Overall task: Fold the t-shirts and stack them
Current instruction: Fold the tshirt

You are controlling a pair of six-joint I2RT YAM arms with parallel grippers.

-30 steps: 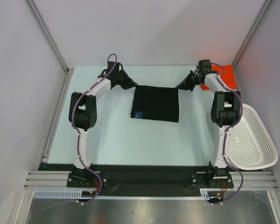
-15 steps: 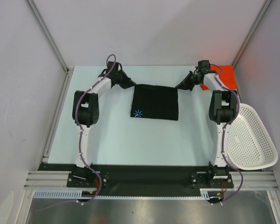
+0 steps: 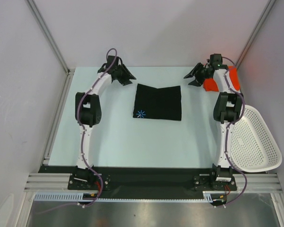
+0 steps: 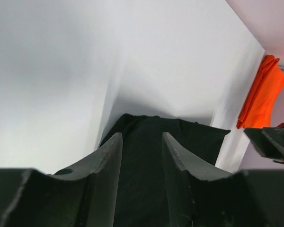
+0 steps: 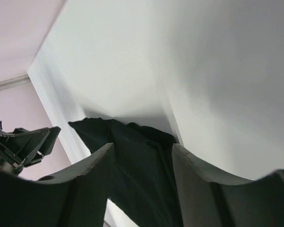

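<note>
**Item 1, black t-shirt** [image 3: 157, 102]: lies flat mid-table as a folded rectangle, with the starburst print [image 3: 140, 114] at its near left corner. The far edge dips slightly in the middle, so the layers there are probably not square.

**Item 2, orange-red t-shirt** [image 4: 262, 94]: lies at the far right corner of the table [image 3: 109, 137], well apart from the black one. The right arm partly hides it from above, and it looks already folded.

**Item 3, left gripper** [image 4: 141, 137]: fingers spread and empty. It sits off the black shirt's far left corner and does not touch the cloth.

**Item 4, right gripper** [image 5: 142, 145]: fingers likewise apart and empty. It sits between the black shirt's far right corner and the orange one.

**Item 5, white mesh basket** [image 3: 262, 137]: sits at the right edge, just beside the right arm.

**Hazards you should allow for:**
- The right forearm passes over the orange shirt. A low sweep could snag the cloth and drag it.
- A shallow pinch at the black shirt's far edge may catch only the top layer and peel the fold open.
- Unequal pull from the two arms would skew the rectangle.
- A folded shirt lifted by one edge will sag and unfold before it reaches the stack.
- The right elbow may knock the basket if it swings outward.
</note>
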